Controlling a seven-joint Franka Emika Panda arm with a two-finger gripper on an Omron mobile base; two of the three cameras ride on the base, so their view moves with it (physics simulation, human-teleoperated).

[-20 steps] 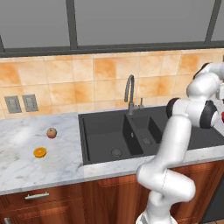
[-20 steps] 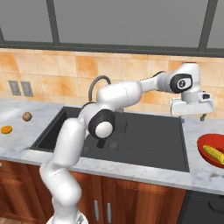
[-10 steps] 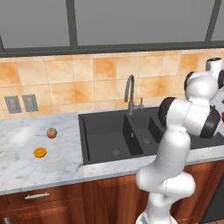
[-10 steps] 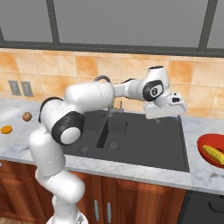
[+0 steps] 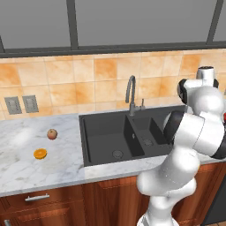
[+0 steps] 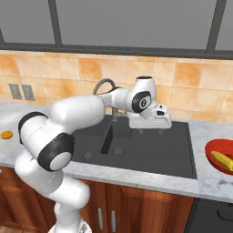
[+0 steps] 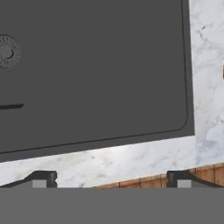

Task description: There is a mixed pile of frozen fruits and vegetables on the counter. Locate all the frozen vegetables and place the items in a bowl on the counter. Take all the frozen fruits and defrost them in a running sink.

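The reddish-tan apple (image 5: 52, 133) and the orange half (image 5: 40, 153) lie on the marble counter (image 5: 26, 172) left of the black sink (image 5: 115, 134). The orange half (image 6: 6, 134) also peeks in at the far left of the right base view. The yellow corn cob (image 6: 222, 159) lies in a red bowl (image 6: 213, 152) on the counter to the right. The dark red tomato is out of view. My gripper (image 6: 149, 131) hangs open and empty above the sink's drainboard. In the hand view the fingertips (image 7: 43, 178) stand wide apart over the counter's front edge.
A dark gooseneck faucet (image 5: 131, 90) rises behind the sink divider. A drain (image 7: 8, 51) sits in the basin floor. Two wall outlets (image 5: 21, 104) are on the tiled backsplash. Brown cabinets (image 5: 53, 201) run under the counter.
The arm has swung left, carrying the open gripper from near the bowl on the right to above the sink's drainboard. The fruits and bowl have stayed put.
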